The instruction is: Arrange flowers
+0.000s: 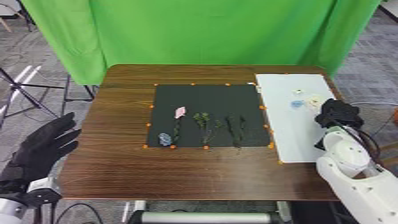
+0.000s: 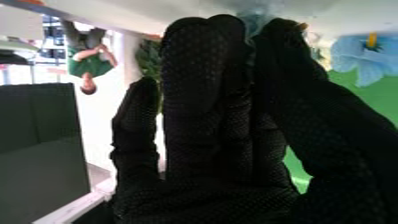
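Flowers lie on the black mat and the white board, where the right robot hand is, fingers and thumb closed together, so the step is probably picking one, and next it should lift very gently.

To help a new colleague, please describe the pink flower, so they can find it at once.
On the brown table lies a black mat. The pink flower is in its left part, farther from the robot than the blue flower. Only its head is pink; the sprigs to its right are green.
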Motion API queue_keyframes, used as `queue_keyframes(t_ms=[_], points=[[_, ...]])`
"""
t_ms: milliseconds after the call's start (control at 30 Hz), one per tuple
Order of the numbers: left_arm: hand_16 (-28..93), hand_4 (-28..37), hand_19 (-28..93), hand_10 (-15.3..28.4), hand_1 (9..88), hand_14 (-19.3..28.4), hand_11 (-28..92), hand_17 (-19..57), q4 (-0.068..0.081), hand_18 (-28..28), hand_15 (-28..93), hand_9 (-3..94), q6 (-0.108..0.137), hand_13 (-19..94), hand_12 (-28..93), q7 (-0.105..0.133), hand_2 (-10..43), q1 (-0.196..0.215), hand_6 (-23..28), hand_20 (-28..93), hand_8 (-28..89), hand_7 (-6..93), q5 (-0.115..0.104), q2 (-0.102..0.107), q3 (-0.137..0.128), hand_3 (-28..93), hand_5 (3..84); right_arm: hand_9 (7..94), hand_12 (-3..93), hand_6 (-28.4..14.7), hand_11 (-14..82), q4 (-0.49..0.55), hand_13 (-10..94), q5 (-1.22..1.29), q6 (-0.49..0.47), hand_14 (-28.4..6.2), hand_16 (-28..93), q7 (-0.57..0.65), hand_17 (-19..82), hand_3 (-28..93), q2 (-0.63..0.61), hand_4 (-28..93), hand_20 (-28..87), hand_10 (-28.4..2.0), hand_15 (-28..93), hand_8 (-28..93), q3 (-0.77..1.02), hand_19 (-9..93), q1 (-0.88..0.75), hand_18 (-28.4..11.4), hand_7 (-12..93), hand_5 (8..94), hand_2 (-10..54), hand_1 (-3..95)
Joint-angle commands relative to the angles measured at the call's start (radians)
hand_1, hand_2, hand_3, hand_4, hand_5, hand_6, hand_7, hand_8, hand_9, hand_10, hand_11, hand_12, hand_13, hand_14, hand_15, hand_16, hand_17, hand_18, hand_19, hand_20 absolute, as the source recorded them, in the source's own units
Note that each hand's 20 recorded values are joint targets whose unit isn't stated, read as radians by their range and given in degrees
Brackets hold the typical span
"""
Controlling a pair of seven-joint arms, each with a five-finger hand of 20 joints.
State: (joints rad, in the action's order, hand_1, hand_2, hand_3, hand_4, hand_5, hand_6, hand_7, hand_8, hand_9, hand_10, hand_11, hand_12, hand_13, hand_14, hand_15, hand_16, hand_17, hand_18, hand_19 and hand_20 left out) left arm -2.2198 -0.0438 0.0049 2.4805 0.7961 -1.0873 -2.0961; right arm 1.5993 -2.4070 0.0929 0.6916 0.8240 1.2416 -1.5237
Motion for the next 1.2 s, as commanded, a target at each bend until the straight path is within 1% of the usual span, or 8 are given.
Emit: queue_keyframes(t_ms=[33, 167, 367, 700, 733, 767, 800, 1200], points=[[5, -26.4, 36, 9.9, 25.1, 12.8, 16, -10.5, -0.004, 17.2, 23, 20.5, 0.007, 15, 17, -0.002, -1.5, 0.006, 2.1, 10, -10, 18.9, 0.001, -0.002, -0.001, 70, 26.8, 85.2, 49.3, 3.3, 17.5, 0.128, 81, -0.003, 0.084, -0.6, 39, -0.069, 23, 83, 0.025, -28, 49, -5.8, 42, -2, -0.028, 75, 0.038, -19.4, 50, 69.9, -9.5, 49.0], [5, -26.4, 36, 10.0, 25.0, 12.8, 16, -10.4, -0.004, 17.2, 23, 20.5, 0.007, 15, 17, -0.005, -1.5, 0.000, 2.1, 10, -10, 19.0, 0.003, -0.003, 0.003, 70, 26.8, 85.7, 49.4, 3.3, 17.5, 0.175, 82, 0.013, 0.128, -0.5, 39, -0.106, 23, 83, 0.044, -28, 49, -5.8, 42, -2, -0.069, 75, 0.085, -19.4, 50, 70.1, -9.5, 48.8], [5, -26.5, 36, 9.9, 25.0, 12.9, 16, -10.4, -0.002, 17.2, 23, 20.5, 0.008, 15, 17, -0.012, -1.4, 0.000, 2.2, 10, -10, 18.9, -0.001, -0.003, 0.006, 70, 26.8, 86.1, 49.8, 3.1, 17.3, 0.199, 82, 0.032, 0.109, -0.6, 39, -0.187, 23, 83, 0.110, -28, 50, -5.9, 42, -2, -0.191, 75, 0.180, -19.5, 49, 70.6, -9.5, 48.7], [5, -26.6, 36, 10.0, 24.8, 12.7, 16, -10.5, 0.001, 17.2, 23, 20.5, 0.010, 15, 17, -0.012, -1.4, -0.014, 2.2, 10, -10, 18.8, -0.001, 0.010, 0.014, 70, 26.8, 86.3, 49.9, 2.5, 17.0, 0.077, 82, -0.036, 0.015, -0.5, 40, -0.298, 23, 85, 0.262, -25, 50, -6.0, 42, -3, -0.463, 75, 0.379, -19.4, 49, 71.5, -9.5, 47.3], [5, -26.6, 36, 10.0, 24.8, 12.8, 16, -10.5, -0.001, 17.2, 22, 20.5, 0.009, 15, 17, -0.018, -1.4, -0.010, 2.2, 10, -10, 18.8, -0.002, 0.008, 0.011, 70, 26.8, 86.4, 49.9, 2.5, 17.0, 0.071, 82, -0.047, -0.003, -0.5, 40, -0.314, 23, 85, 0.278, -25, 50, -6.0, 42, -3, -0.469, 75, 0.381, -19.4, 49, 71.6, -9.5, 47.3], [5, -26.6, 36, 10.0, 24.8, 12.7, 16, -10.5, 0.002, 17.2, 22, 20.5, 0.009, 15, 17, -0.013, -1.4, -0.015, 2.2, 10, -10, 18.8, -0.001, 0.010, 0.014, 70, 26.8, 86.4, 50.0, 2.5, 17.1, 0.064, 82, -0.047, 0.004, -0.4, 40, -0.311, 23, 85, 0.280, -25, 50, -5.9, 42, -3, -0.497, 75, 0.399, -19.5, 49, 71.6, -9.5, 47.3], [5, -26.6, 36, 10.0, 24.8, 12.8, 16, -10.5, 0.002, 17.2, 22, 20.5, 0.008, 15, 17, -0.018, -1.4, -0.015, 2.1, 10, -10, 18.8, -0.001, 0.011, 0.014, 70, 26.8, 86.4, 50.0, 2.5, 17.1, 0.058, 82, -0.060, -0.006, -0.4, 40, -0.321, 23, 85, 0.293, -25, 50, -5.9, 42, -3, -0.499, 75, 0.398, -19.5, 49, 71.6, -9.5, 47.3], [5, -26.6, 36, 9.9, 24.8, 12.8, 16, -10.5, 0.004, 17.2, 22, 20.6, 0.010, 15, 17, -0.019, -1.3, -0.014, 2.2, 10, -10, 18.8, -0.003, 0.014, 0.015, 70, 26.8, 85.5, 50.3, 2.5, 16.8, -0.042, 81, -0.093, -0.018, 0.5, 41, -0.314, 23, 84, 0.329, -26, 50, -5.7, 41, -3, -0.584, 75, 0.462, -19.2, 50, 70.5, -9.5, 47.6]])
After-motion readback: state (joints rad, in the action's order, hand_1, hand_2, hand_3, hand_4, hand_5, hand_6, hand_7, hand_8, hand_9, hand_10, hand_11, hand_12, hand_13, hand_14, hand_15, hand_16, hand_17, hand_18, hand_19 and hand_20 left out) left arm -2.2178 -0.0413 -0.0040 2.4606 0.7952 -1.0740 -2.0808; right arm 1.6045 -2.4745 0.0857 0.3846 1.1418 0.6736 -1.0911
